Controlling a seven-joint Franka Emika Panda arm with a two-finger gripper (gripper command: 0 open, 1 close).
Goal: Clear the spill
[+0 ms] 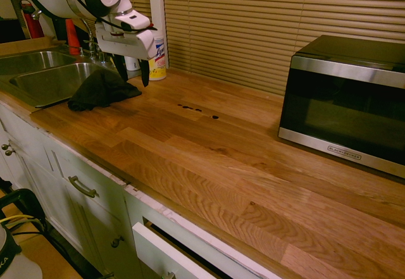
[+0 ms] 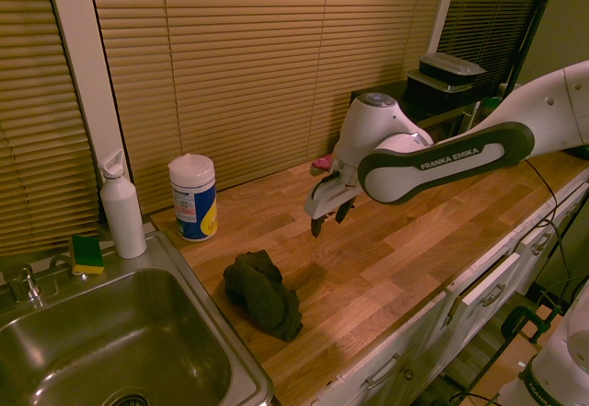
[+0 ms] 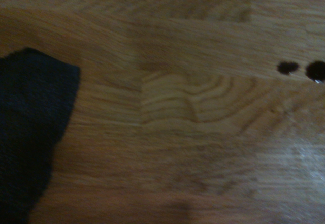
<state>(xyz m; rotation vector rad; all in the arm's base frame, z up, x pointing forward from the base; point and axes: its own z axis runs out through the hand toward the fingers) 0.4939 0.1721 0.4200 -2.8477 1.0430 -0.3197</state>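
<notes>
The spill (image 1: 199, 110) lies on the countertop (image 1: 234, 165), beside the raised fingers (image 1: 145, 80).

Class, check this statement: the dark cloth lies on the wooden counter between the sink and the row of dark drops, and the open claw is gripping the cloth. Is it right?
Not quite: the claw is not gripping the cloth. The second exterior view shows it open and above the counter, apart from the cloth. The rest stands.

In the first exterior view, the wooden counter (image 1: 190, 159) bears dark cloth (image 1: 101, 90) left, spill (image 1: 197, 109) centre, microwave (image 1: 348, 102) right.
</notes>
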